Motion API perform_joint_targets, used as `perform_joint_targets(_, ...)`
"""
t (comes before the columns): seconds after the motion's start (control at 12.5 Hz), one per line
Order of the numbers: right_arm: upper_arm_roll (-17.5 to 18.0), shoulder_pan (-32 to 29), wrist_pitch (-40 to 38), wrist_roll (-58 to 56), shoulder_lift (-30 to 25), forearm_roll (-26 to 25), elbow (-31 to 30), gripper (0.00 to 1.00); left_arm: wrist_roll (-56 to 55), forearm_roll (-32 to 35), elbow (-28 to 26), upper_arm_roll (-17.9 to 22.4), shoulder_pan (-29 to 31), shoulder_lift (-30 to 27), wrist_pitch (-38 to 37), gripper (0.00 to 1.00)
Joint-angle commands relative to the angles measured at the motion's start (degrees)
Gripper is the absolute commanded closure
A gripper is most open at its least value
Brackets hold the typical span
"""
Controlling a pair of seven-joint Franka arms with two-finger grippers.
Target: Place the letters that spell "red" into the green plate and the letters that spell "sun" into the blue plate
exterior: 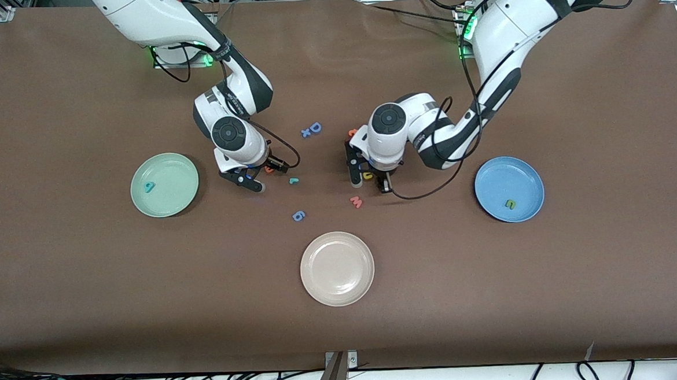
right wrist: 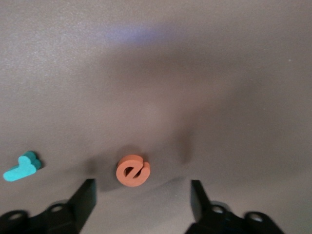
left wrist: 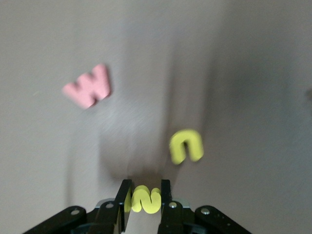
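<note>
Green plate (exterior: 165, 205) sits toward the right arm's end of the table, blue plate (exterior: 508, 169) toward the left arm's end. Your right gripper (right wrist: 142, 197) hovers mid-table, fingers apart, with the e (right wrist: 132, 171) flat between them, so I'd drop straight down. Your left gripper (exterior: 369, 184) is clamped on the s (left wrist: 145, 199), beside the u (left wrist: 186, 145).

The front camera hangs high past the counter's (exterior: 90, 319) edge away from my bases, looking down on its whole top. My left wrist camera looks down close past my left claw (left wrist: 146, 197), catching the pink w (left wrist: 88, 86), also in front view. My right wrist camera looks close past my right claw (right wrist: 141, 197) at the e (right wrist: 132, 170).
</note>
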Motion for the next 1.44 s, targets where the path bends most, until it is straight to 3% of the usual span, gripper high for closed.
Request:
perform_joint_targets(0.0, -0.5, 0.0, 0.8, 0.0, 0.5, -3.2, 0.3, 0.27, 4.5, 0.8, -0.3, -0.5, 3.2, -3.0, -2.4, 0.92)
perform_joint_targets(0.08, -0.5, 0.0, 0.9, 0.0, 0.9, -3.4, 0.3, 0.35, 6.9, 0.5, -0.2, -0.9, 4.6, -4.0, -3.7, 0.92)
perform_joint_targets(0.64, -0.4, 0.0, 1.4, 2.2, 1.0, -3.0, 0.3, 0.35, 9.7, 0.4, -0.6, -12.9, 25.5, -5.7, -18.1, 0.92)
perform_joint_targets(1.04, -0.4, 0.0, 3.0, 3.0, 1.8, -2.5, 0.3, 0.35, 12.8, 0.4, -2.0, -13.1, 33.6, -4.0, -22.6, 0.92)
perform_joint_targets(1.36, -0.3, 0.0, 3.4, 3.0, 1.8, -2.2, 0.3, 0.35, 12.9, 1.4, -3.5, -12.6, 34.0, -3.5, -22.1, 0.92)
